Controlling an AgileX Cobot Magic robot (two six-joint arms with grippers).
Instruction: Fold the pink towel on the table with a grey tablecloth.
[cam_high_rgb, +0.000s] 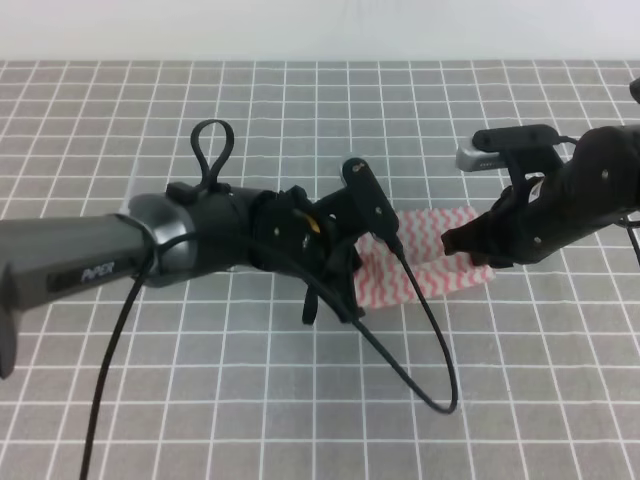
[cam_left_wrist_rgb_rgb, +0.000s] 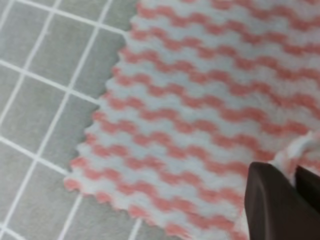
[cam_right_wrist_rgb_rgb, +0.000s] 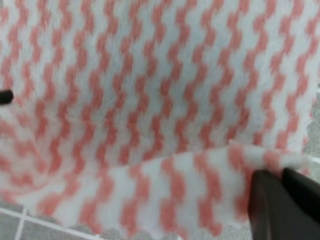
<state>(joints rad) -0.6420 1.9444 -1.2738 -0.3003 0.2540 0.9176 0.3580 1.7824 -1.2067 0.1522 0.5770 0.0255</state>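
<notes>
Between my two pincers the thin pink-and-white zigzag towel (cam_high_rgb: 432, 262) lies on the grey gridded tablecloth (cam_high_rgb: 300, 110), long axis running arm to arm. Left gripper (cam_left_wrist_rgb_rgb: 285, 200) and right gripper (cam_right_wrist_rgb_rgb: 285, 200) each pinch a near edge, ready to carry it across the rest.

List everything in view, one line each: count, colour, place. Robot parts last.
pink towel: one, pink-and-white zigzag stripes, middle right of the table, between the two arms, one edge lifted.
table with a grey tablecloth: one, grey with white grid lines, fills the high view.
left gripper: one, black, at the towel's left side; fingers pinch a towel edge.
right gripper: one, black, at the towel's right side; fingers pinch a lifted towel edge.
cables: more than one, black, at both arms; one loops from the left arm over the table.
</notes>
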